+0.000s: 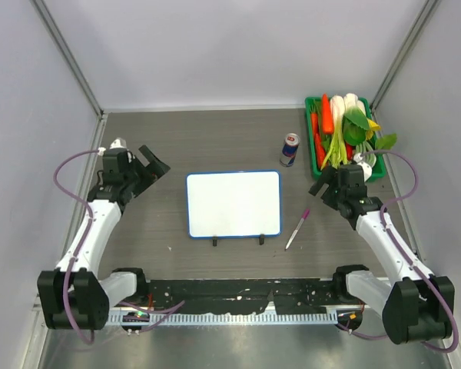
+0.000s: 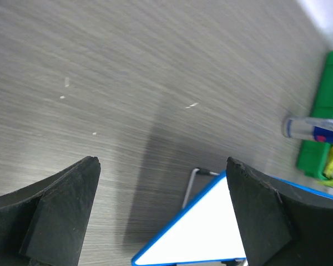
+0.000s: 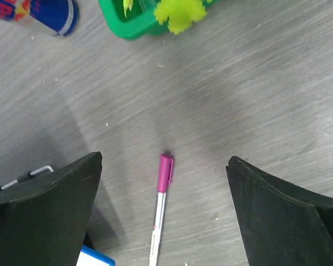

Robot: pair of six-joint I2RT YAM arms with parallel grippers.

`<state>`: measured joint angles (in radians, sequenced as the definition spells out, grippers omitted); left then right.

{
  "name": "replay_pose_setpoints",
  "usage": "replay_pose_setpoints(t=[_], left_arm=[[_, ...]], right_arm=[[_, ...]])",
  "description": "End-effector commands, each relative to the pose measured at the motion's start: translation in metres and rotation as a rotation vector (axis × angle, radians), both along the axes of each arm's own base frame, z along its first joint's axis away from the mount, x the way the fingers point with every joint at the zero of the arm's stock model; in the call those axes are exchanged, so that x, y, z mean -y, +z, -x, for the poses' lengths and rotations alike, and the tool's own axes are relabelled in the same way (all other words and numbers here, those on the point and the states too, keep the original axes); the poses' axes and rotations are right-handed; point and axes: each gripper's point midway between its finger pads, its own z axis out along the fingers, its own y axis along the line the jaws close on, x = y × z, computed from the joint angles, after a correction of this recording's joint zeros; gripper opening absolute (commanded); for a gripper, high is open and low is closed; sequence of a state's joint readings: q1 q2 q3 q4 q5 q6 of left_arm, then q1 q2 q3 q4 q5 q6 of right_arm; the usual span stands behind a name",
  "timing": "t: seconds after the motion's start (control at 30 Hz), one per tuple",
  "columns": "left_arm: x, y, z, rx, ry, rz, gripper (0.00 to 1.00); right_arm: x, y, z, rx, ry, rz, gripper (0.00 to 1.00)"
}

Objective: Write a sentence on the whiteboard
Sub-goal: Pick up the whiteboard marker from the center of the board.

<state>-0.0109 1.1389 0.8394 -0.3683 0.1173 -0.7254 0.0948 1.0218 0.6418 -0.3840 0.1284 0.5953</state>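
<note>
Just ahead of the right gripper (image 3: 165,159), framed between its wide-apart, empty fingers, lies the pen (image 3: 162,205). Its long axis runs square to the gap between them, pink cap end nearest the hand. To that hand's left, just past the pen, the whiteboard (image 1: 233,203) lies flat and blank. The left gripper (image 1: 150,165), also spread and empty, sits across the board, so the pickup looks like the right arm's.

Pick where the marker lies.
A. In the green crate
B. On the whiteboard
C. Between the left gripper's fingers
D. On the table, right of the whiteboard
D: the marker lies flat on the table, just off the right edge of the whiteboard.
</note>
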Motion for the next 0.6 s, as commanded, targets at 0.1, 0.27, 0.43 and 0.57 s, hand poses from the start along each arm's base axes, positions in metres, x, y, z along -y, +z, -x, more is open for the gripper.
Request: replay_pose_setpoints(t=[0.1, 0.27, 0.43, 0.57], left_arm=[[0.019, 0.071, 0.006, 0.254, -0.125, 0.042, 1.00], [0.027, 0.094, 0.022, 0.291, -0.229, -0.005, 1.00], [0.037, 0.108, 0.032, 0.345, -0.316, -0.009, 1.00], [0.040, 0.112, 0.037, 0.360, -0.345, -0.015, 1.00]], right_arm=[[-0.023, 0.010, 0.019, -0.059, 0.100, 0.073, 0.99], [-0.047, -0.010, 0.025, -0.160, 0.145, 0.086, 0.97], [-0.064, -0.038, 0.035, -0.246, 0.183, 0.119, 0.90], [-0.060, -0.062, 0.043, -0.323, 0.166, 0.156, 0.84]])
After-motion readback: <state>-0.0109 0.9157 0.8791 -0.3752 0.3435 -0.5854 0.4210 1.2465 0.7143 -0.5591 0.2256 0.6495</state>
